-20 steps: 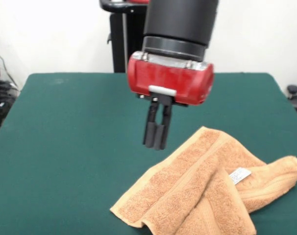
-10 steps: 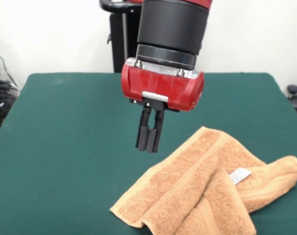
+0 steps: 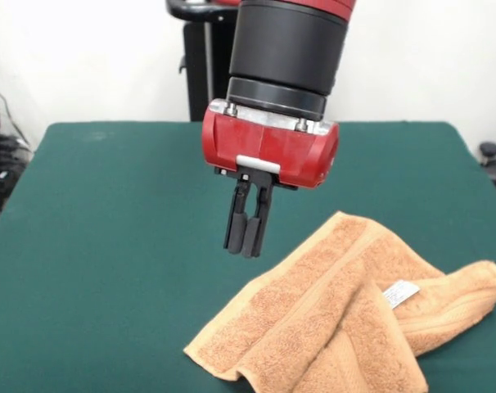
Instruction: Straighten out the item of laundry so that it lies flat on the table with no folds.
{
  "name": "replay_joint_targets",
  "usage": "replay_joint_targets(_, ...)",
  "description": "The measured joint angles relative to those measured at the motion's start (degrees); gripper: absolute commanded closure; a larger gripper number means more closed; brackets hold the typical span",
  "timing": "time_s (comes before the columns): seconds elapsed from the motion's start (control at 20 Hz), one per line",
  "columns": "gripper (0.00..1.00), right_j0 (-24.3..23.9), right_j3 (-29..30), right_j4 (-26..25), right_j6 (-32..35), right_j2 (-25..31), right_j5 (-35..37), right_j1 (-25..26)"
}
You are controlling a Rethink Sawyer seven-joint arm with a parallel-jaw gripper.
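Above the green counter (image 3: 109, 246), up and to the left of the orange-tan towel (image 3: 338, 319), the Sawyer arm's end effector (image 3: 242, 248) hangs in the air with its two black fingers (image 3: 234, 233) pressed together, clenched on nothing. The fingers point down from a red housing (image 3: 268, 151) beneath a black cylindrical wrist, their tips clear of the felt and apart from the cloth. The towel lies rumpled on the counter toward the lower right of the front view, its lower edge running out of the picture. One layer is folded over another along a diagonal ridge, and a further lobe of the towel bunches out to the right of that fold. A small white label (image 3: 400, 292) shows near the middle of the towel, beside the overlap. A woven band stripe runs along the towel's upper-left edge, the side nearest the end effector
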Motion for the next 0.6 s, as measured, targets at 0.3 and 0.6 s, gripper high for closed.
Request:
replay_joint_targets(0.3,1.00,0.3,0.0,-0.1,0.0,0.0,0.0,0.7)
replay_joint_targets(0.6,1.00,1.7,-0.1,-0.2,0.0,0.0,-0.4,2.9)
